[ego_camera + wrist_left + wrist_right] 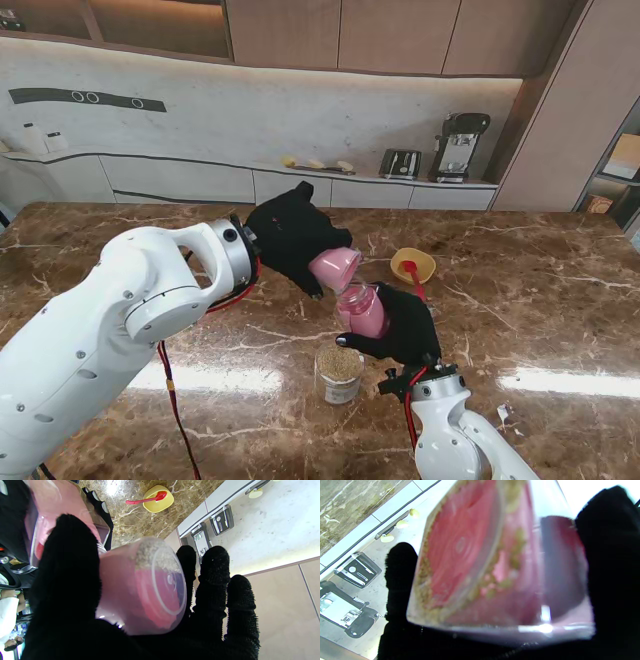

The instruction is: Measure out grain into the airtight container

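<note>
My left hand (290, 235) is shut on a pink translucent measuring cup (335, 268), tipped mouth-down toward the right. Grain lies along the cup's (145, 585) inner wall in the left wrist view. Just under the cup's lip, my right hand (405, 325) is shut on a clear container (362, 310) with a pink tint, held off the table. Close up, the container (500, 562) has tan grain clinging inside, and my right hand's fingers (610, 562) wrap its side. The left hand's fingers (215, 580) curl around the cup.
A small clear jar of grain (340, 372) stands on the marble table (560, 300) nearer to me than the two hands. A yellow bowl (412, 263) with a red spoon (413, 277) sits farther right. A toaster (400, 163) and a coffee machine (458, 146) stand on the back counter.
</note>
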Robot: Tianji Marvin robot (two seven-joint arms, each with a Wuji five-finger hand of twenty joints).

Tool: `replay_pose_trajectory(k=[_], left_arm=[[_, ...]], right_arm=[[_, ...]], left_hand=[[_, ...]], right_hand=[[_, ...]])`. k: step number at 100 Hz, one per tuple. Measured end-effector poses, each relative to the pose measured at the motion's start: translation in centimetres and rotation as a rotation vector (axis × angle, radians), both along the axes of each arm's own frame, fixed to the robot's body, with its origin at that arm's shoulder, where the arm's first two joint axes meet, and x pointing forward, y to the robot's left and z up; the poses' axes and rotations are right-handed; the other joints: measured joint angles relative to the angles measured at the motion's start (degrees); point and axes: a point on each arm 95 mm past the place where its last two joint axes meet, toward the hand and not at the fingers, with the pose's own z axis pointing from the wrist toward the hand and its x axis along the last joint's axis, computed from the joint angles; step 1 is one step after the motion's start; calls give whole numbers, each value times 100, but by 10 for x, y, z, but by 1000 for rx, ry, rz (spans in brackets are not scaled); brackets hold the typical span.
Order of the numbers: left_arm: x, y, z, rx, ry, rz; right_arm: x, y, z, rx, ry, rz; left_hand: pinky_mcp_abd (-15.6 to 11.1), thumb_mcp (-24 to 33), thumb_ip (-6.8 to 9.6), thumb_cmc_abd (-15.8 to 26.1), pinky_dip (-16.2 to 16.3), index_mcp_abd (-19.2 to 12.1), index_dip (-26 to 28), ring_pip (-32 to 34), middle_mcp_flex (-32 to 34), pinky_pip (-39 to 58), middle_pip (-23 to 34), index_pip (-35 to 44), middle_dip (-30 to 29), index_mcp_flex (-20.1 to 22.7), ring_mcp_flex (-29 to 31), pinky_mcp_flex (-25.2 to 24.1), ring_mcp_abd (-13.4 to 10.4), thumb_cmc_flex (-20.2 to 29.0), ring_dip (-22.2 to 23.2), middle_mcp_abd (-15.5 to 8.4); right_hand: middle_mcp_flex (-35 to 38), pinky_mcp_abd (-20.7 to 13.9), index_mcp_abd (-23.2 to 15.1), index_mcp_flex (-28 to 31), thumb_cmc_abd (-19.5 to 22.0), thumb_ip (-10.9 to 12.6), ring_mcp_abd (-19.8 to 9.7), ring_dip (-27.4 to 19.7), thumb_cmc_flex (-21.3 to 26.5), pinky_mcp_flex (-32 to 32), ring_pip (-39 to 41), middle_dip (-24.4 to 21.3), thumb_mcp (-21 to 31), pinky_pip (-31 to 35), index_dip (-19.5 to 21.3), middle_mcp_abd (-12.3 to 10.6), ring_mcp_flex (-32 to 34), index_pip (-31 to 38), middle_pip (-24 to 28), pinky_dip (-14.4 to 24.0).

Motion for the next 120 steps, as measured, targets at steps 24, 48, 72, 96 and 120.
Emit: replay_pose_trajectory(k=[24,48,72,96,120], left_arm=[[-2,-4,3,75,-89,-54],[-5,-5,4,118,-151,-93],[-8,-7,4,147,-190,-122],[-10,-12,7,181,-223,-151],[-12,-15,10,210,-242,-162]], right_arm=[[-1,1,-1,-1,2,5],[-1,2,-1,3,6,10],[-2,3,-2,5,11,14],[-2,3,-2,5,12,16],[-3,4,-2,16,13,20]], left_hand=[[-3,0,0,-1,-1,0,-90,82,0,7,3,1,75,1,16,14,-59,-4,119,0],[-26,1,0,-1,-5,0,-118,168,0,52,14,16,147,9,37,66,-117,-8,152,-1],[-70,500,-6,-164,-7,1,-394,377,182,144,234,118,174,158,292,177,-159,-317,223,-1],[-82,1119,-55,-397,-67,17,-721,528,562,363,494,274,225,442,585,441,-199,-755,225,-3],[-117,1221,-56,-451,-68,49,-740,530,576,371,499,275,228,468,586,495,-200,-761,226,-3]], right_hand=[[9,0,61,1,0,0,0,0,0,5,57,0,0,0,0,0,3,0,0,0],[18,-1,100,5,0,0,-6,0,4,7,61,0,0,12,0,3,6,5,0,0],[19,-1,100,12,0,0,-6,0,7,15,61,0,0,13,0,5,6,5,-1,0],[19,-1,101,13,0,0,-6,0,9,18,57,0,0,13,0,6,6,5,-3,0],[19,-2,101,15,0,0,-6,0,9,19,57,0,0,13,0,6,6,5,-3,0]])
